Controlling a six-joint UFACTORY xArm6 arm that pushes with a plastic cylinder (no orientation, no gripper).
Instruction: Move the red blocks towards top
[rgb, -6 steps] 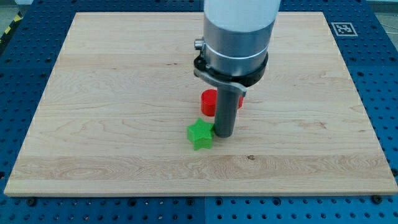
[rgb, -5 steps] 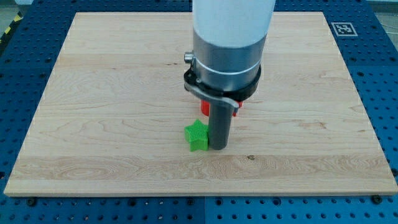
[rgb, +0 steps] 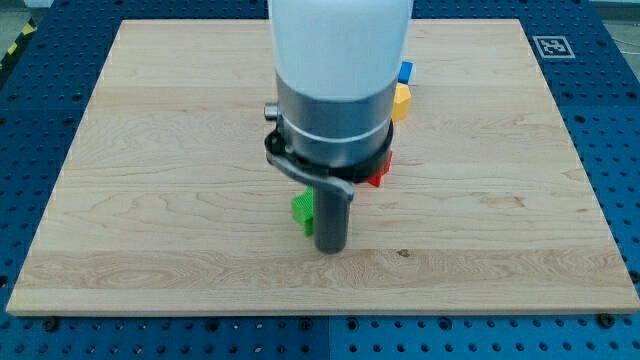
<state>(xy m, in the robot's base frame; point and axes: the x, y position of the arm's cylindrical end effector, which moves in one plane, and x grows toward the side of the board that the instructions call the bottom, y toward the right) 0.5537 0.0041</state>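
Observation:
My tip (rgb: 330, 249) rests on the wooden board (rgb: 150, 150) near the view's bottom centre. A green star-shaped block (rgb: 302, 212) sits just left of the rod, touching or nearly touching it, half hidden by it. A red block (rgb: 379, 171) shows only as a small corner to the right of the arm body, above and right of my tip; its shape cannot be made out. Any other red block is hidden behind the arm.
A yellow block (rgb: 401, 101) and a blue block (rgb: 405, 72) peek out right of the arm, toward the view's top. A marker tag (rgb: 552, 46) sits at the board's top right corner.
My tip has moved toward the camera and a little to the left, still just right of the green star. The arm now hides most of the red blocks and uncovers the yellow and blue blocks.

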